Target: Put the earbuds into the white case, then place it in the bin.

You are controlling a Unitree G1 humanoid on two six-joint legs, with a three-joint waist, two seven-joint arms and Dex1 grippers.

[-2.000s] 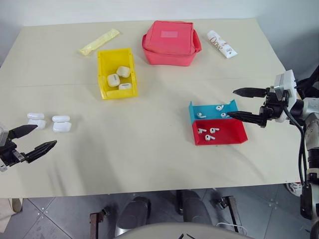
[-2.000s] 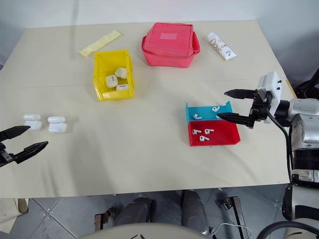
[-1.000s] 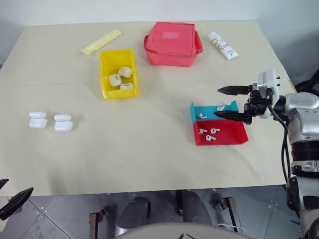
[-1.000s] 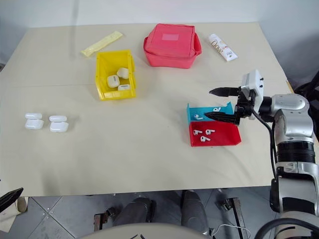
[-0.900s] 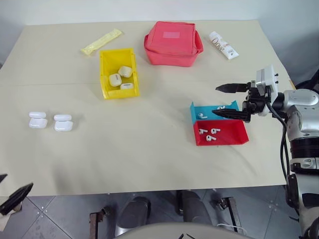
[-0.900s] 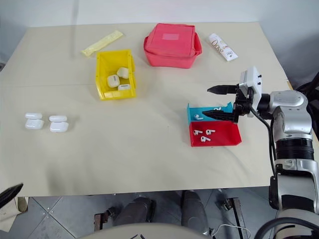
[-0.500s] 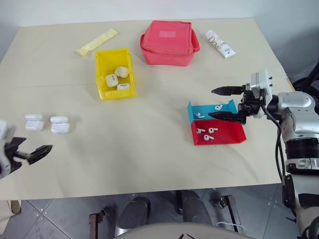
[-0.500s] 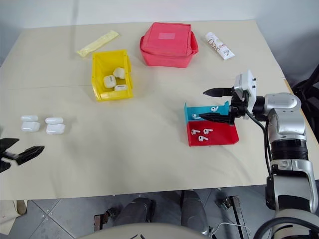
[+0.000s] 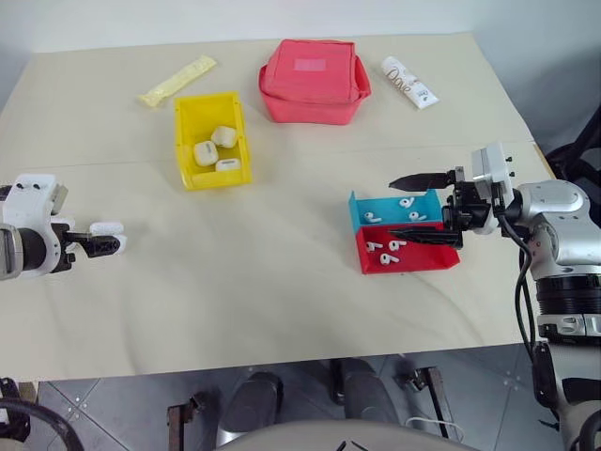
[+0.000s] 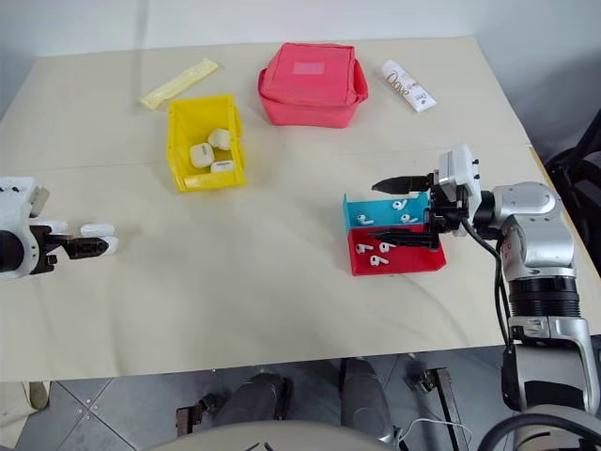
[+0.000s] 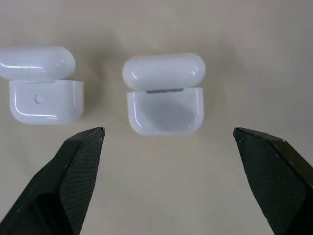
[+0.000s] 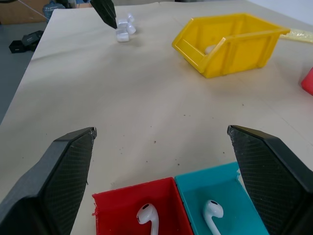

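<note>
Two white cases lie side by side near the table's left edge, lids swung open: one (image 11: 165,93) sits straight ahead between my left fingers, the other (image 11: 43,88) beside it. My left gripper (image 11: 168,134) hovers open just short of them, holding nothing. Several earbuds lie in the small blue tray (image 9: 357,209) and the red tray (image 9: 427,256), three earbuds (image 12: 149,215) in red and three (image 12: 211,211) in blue. My right gripper (image 9: 406,209) hangs open over these trays, empty. The yellow bin (image 9: 184,132) stands at the back left with three closed white cases inside.
A red fabric pouch (image 9: 312,80) sits at the back centre, a white tube (image 9: 408,82) to its right, and a pale yellow packet (image 9: 177,80) to its left. Bare tabletop stretches between the cases and the trays.
My left gripper turned beside the two white cases. The right gripper stayed over the trays.
</note>
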